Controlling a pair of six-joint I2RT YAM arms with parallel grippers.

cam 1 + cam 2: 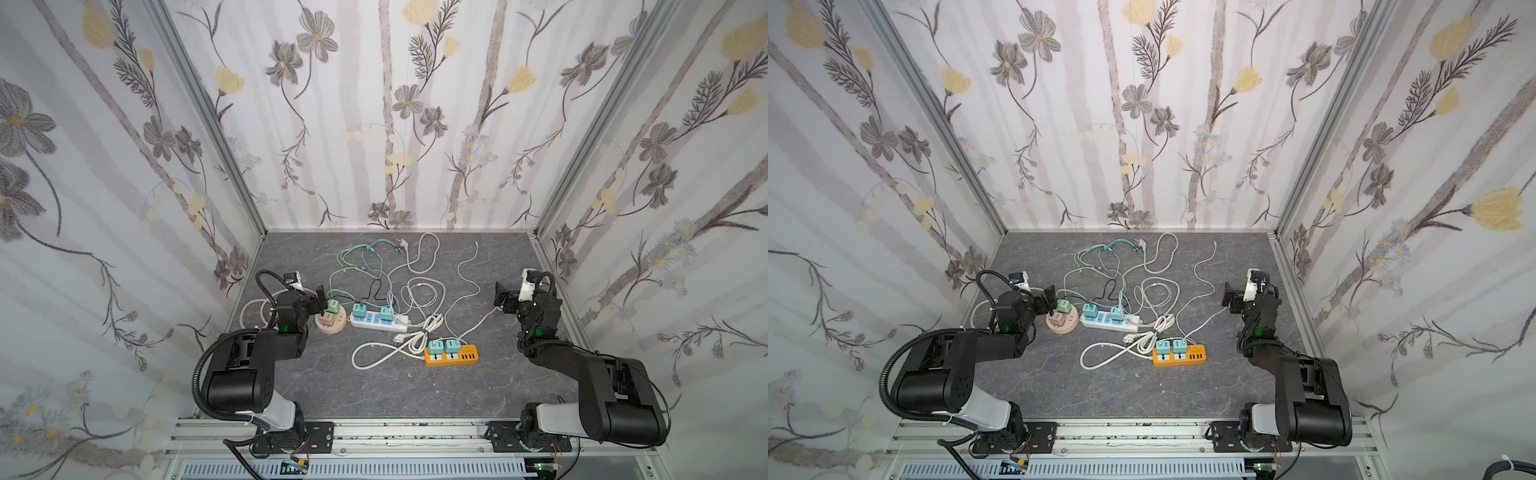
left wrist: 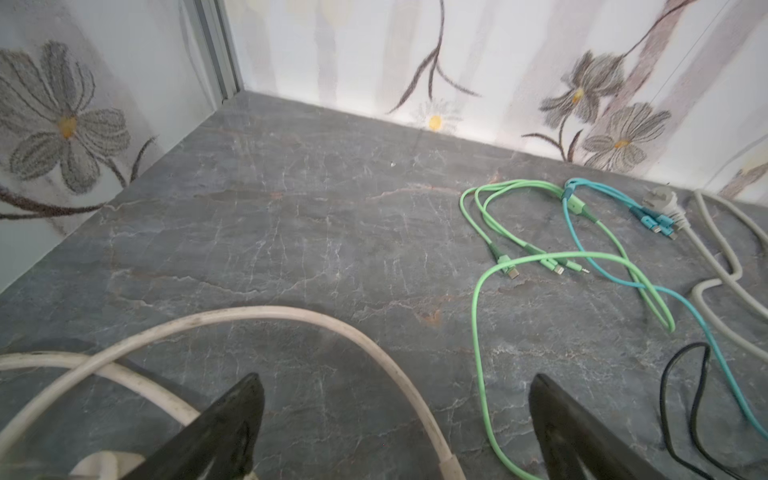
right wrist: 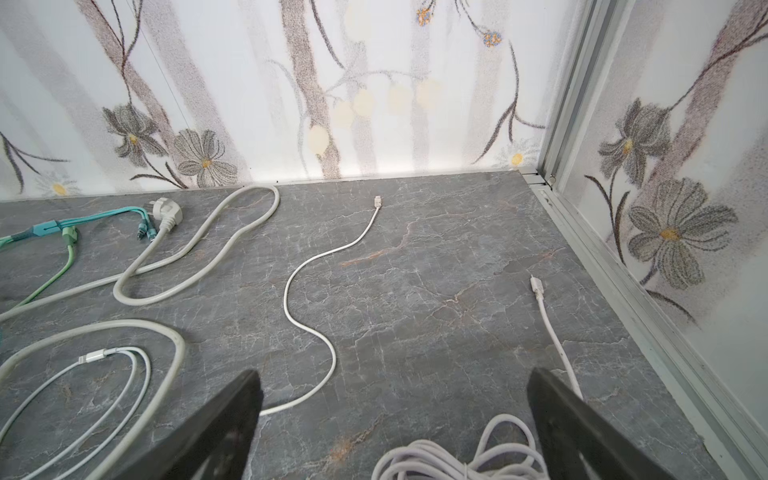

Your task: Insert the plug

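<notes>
2 black parallel grippers stand wide open, and we find nothing between their jaws: the left gripper (image 2: 397, 386) hangs just beside the round pink socket base (image 1: 328, 329), and the right gripper (image 3: 395, 378) hangs near the right wall, over the grey marbled tabletop (image 3: 436, 270), with a thin white cable (image 3: 552, 332) beside it. The white 3-pin plug (image 3: 167, 211) lies loose by the back wall, next to teal cable ends (image 3: 145, 232). It is well apart from the long white power strip (image 1: 399, 320) and the orange power strip (image 1: 467, 355).

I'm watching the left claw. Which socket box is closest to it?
The round pink socket box, right by the left gripper; the white strip and orange strip lie farther off.
</notes>
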